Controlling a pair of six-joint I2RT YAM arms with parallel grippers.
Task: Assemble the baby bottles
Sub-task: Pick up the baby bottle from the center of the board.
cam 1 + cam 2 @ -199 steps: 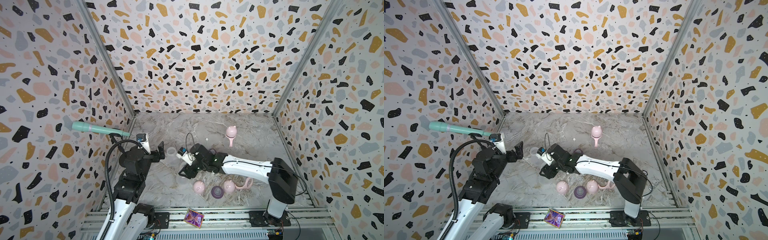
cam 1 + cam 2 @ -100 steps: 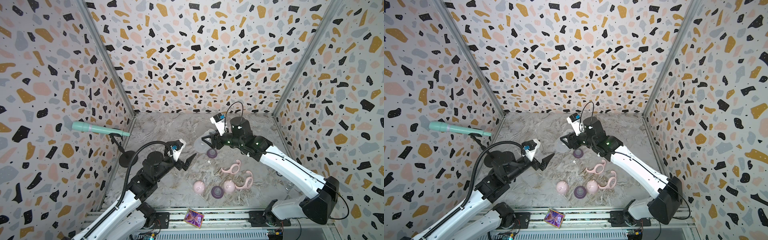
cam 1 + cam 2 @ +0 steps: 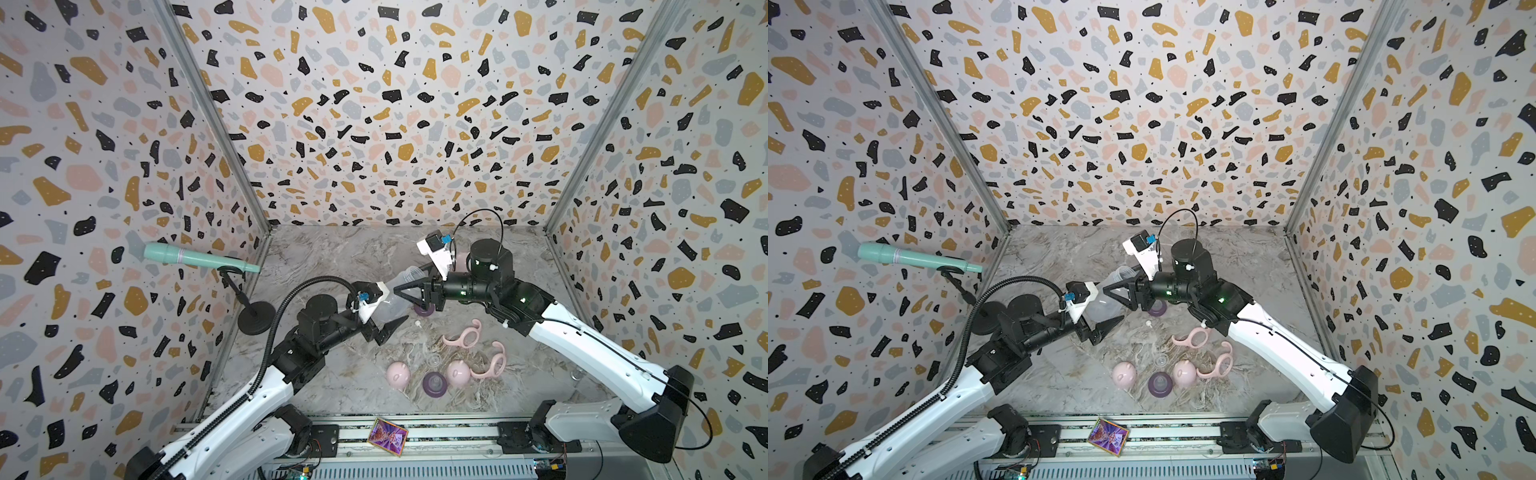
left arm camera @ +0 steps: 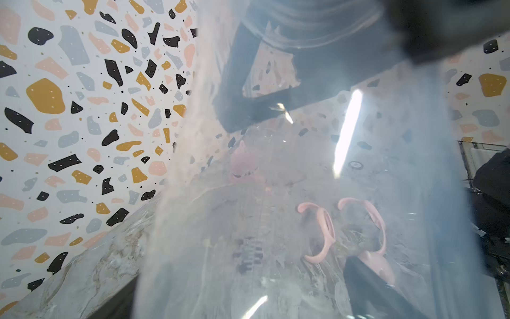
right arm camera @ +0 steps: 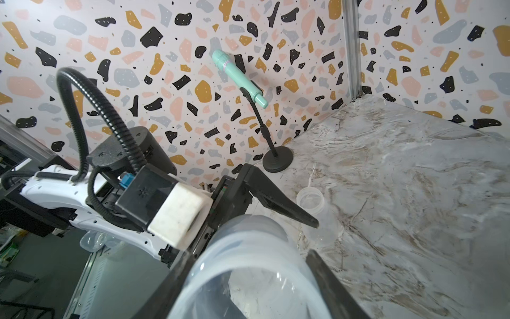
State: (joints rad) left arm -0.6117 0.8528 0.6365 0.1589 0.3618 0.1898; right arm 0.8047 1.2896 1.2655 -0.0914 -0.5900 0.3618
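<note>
Right wrist: clear bottle [image 5: 248, 248] is being gripped by right gripper [image 3: 401, 297], likely for handover to wide-open left gripper [image 3: 392, 330] at its eleven o'clock.

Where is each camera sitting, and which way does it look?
Both top views: high above the front, looking down on the grey marbled table; both arms, left gripper and right gripper show.
Left wrist: on the left arm, looking through the clear plastic bottle at pink two-handled collars; its black finger shows.
Right wrist: on the right arm, looking past its fingers and the held bottle at the left gripper, mint-green microphone.
Both wrist views share the bottle.
</note>
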